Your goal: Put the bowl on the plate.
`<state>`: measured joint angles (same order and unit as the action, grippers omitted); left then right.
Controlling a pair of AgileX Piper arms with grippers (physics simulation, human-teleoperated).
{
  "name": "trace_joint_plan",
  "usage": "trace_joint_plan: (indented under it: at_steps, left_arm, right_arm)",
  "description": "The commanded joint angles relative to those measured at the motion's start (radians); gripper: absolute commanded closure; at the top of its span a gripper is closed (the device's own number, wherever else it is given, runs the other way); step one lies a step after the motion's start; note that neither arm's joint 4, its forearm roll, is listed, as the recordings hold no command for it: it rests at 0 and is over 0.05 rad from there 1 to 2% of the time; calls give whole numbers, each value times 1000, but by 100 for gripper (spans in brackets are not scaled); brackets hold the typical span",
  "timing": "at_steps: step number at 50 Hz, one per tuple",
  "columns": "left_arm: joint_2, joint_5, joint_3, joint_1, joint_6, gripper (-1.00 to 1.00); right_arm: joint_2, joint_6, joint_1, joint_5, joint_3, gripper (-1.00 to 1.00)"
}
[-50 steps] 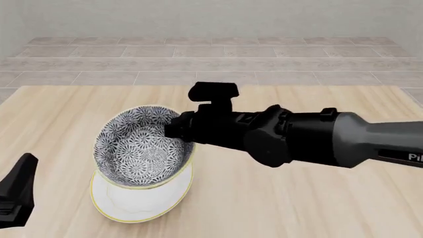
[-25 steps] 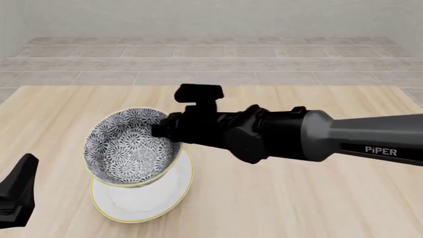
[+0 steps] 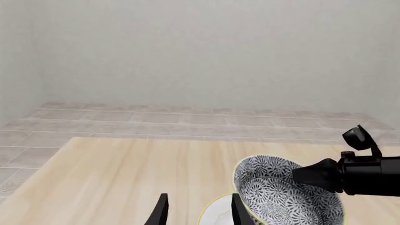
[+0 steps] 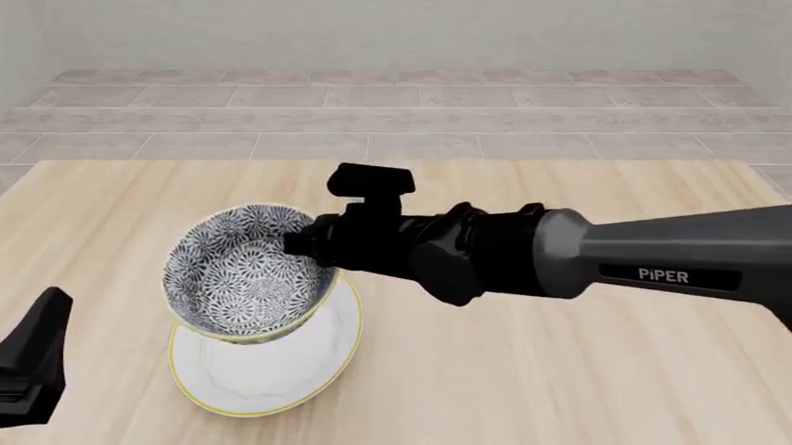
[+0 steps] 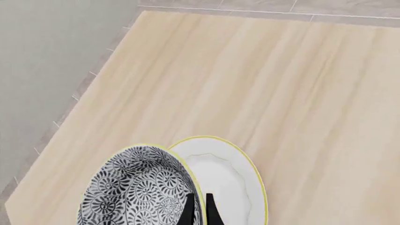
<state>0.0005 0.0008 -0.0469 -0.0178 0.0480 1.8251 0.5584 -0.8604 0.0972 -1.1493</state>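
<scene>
The deep round bowl with dense black-and-white floral pattern (image 4: 248, 271) looks stiff, glazed and breakable, likely slippery, so its thin yellowish rim is the sensible hold. The right gripper (image 4: 304, 247) pinches that rim, jaws nearly together around the wall. The bowl hangs tilted over the flat white gold-rimmed plate (image 4: 266, 375), near the wooden table's (image 4: 557, 371) front-left corner. The left gripper (image 3: 196, 212) waits with jaws spread, holding nothing.

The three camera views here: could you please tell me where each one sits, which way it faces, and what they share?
Front view: fixed above and behind the arms, looking forward and down at the table; shows the right gripper and left gripper.
Left wrist view: behind the left gripper, facing the far wall.
Right wrist view: behind the right gripper, looking down.
All three share the bowl and the plate.
</scene>
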Motion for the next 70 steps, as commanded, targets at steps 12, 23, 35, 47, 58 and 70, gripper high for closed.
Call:
trace_joint_plan:
  at_steps: [12,23,35,47,58,70]
  left_arm:
    - [0,-5,0,2,2,-100]
    - [0,-11,4,2,3,-100]
    - [0,-7,0,2,4,-100]
    - [0,-5,-4,2,4,-100]
    - [0,-10,0,2,4,-100]
    - [0,-10,-1,2,6,-100]
  right_arm:
    - [61,23,9,37,-4,100]
    - [69,24,2,45,3,100]
    - [85,26,-5,55,8,100]
    - [107,24,-9,64,8,100]
    - [123,33,-16,81,16,100]
    - [139,39,-16,92,16,100]
